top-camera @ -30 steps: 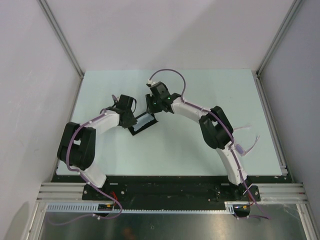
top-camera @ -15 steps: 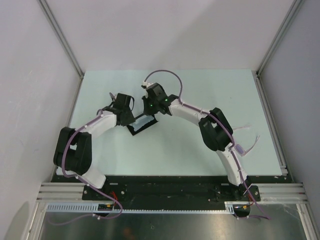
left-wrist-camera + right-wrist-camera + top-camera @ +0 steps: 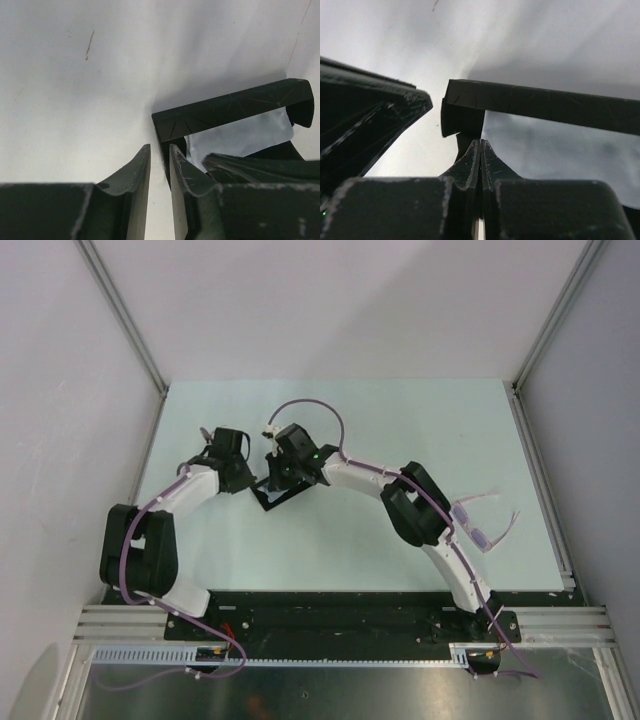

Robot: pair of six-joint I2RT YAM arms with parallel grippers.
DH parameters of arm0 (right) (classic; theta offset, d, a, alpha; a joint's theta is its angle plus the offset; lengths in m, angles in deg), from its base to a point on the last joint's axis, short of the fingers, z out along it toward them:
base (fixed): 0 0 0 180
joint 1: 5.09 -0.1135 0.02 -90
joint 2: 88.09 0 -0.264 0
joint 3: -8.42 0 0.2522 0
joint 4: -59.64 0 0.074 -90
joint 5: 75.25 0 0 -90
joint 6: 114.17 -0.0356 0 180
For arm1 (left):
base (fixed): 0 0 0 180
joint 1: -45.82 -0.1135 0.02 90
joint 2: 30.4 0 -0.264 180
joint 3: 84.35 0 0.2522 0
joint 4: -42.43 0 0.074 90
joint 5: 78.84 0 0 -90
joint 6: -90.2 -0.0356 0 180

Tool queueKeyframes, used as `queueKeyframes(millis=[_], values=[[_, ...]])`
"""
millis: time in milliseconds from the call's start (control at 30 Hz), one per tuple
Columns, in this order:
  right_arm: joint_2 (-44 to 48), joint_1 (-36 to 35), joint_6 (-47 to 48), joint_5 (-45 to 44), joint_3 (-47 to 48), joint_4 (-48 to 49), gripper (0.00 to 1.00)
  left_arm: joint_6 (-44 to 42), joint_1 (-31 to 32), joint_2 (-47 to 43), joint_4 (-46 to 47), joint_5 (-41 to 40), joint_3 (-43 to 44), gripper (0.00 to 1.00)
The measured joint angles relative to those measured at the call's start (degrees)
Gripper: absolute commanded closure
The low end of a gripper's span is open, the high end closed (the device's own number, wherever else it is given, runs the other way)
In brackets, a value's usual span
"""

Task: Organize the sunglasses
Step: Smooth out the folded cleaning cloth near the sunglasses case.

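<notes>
The sunglasses (image 3: 481, 531), pink-framed with purple lenses, lie on the table at the right, beside my right arm and far from both grippers. A black case (image 3: 284, 492) stands open mid-table, its lid raised (image 3: 230, 107). My left gripper (image 3: 245, 478) is at the case's left end. Its jaws (image 3: 160, 150) are a narrow gap apart, with the case's end wall against the right finger and bare table showing in the gap. My right gripper (image 3: 272, 476) is shut with nothing between its fingers (image 3: 480, 142), its tips at the corner of the case (image 3: 545, 105).
A light blue cloth (image 3: 242, 136) lies inside the case. Grey walls and aluminium posts enclose the table (image 3: 400, 420) on three sides. Both arms crowd the left-centre; my left gripper's body (image 3: 365, 120) looms close on the left of the right wrist view.
Both grippers have shifted left. The right gripper has closed on nothing. The right forearm has swung off the sunglasses, which now show in full.
</notes>
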Motion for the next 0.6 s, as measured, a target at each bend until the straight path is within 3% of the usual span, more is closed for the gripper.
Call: queueKeyframes(millis=[200, 600], values=[[-4.70, -0.44, -0.90, 0.24, 2.10, -0.04, 1.00, -0.46, -0.31, 1.77, 0.00, 2.10, 0.00, 0.75], [-5.62, -0.37, -1.05, -2.21, 3.78, -0.09, 1.00, -0.46, -0.37, 3.85, 0.07, 3.78, 0.00, 0.73]])
